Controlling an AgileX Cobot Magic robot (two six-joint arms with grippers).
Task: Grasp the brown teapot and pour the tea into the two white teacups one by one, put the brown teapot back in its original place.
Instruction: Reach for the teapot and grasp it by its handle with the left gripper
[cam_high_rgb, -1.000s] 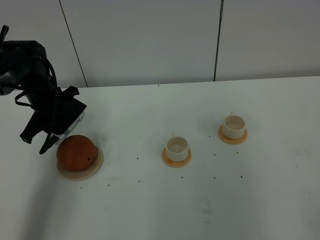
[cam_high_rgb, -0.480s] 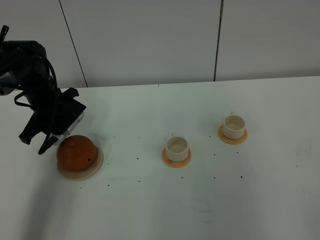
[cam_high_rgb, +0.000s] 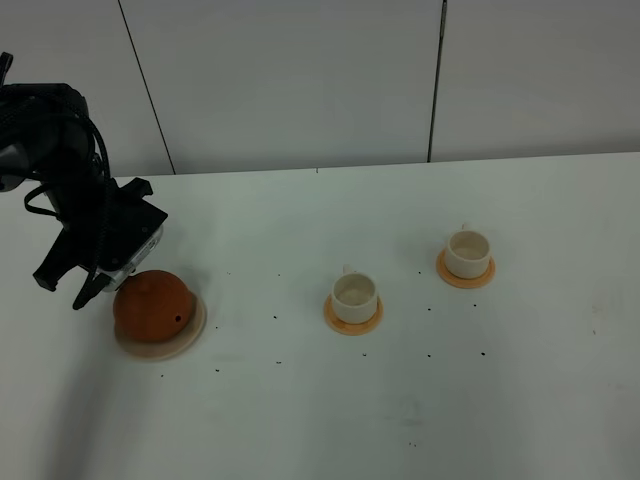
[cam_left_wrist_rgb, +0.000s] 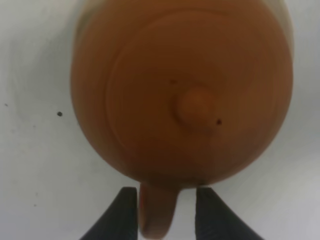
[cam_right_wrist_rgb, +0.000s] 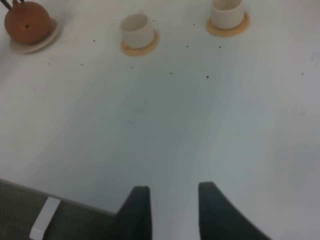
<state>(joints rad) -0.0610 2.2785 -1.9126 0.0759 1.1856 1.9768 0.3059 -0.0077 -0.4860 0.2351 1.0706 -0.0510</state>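
Two cups to watch: the nearer white teacup (cam_high_rgb: 354, 294) sits mid-table on its orange coaster (cam_high_rgb: 353, 329), and the farther white teacup (cam_high_rgb: 467, 253) stands to its right and further back on a second coaster (cam_high_rgb: 466, 283). Both are upright, well apart from the action. Over on the left of the white table (cam_high_rgb: 300, 400), the brown teapot (cam_high_rgb: 152, 308) rests on the cream saucer (cam_high_rgb: 197, 322), lid on. The left gripper (cam_left_wrist_rgb: 162, 212) is right down at it, fingers parted and straddling the stubby side handle (cam_left_wrist_rgb: 157, 215). One finger (cam_left_wrist_rgb: 122, 215) looks to be just at the handle, though the close view is too blurred to call contact; the other stands clear of it. No grip closed. The right gripper (cam_right_wrist_rgb: 172, 207) hangs over the near table edge, jaws partly apart, holding nothing.
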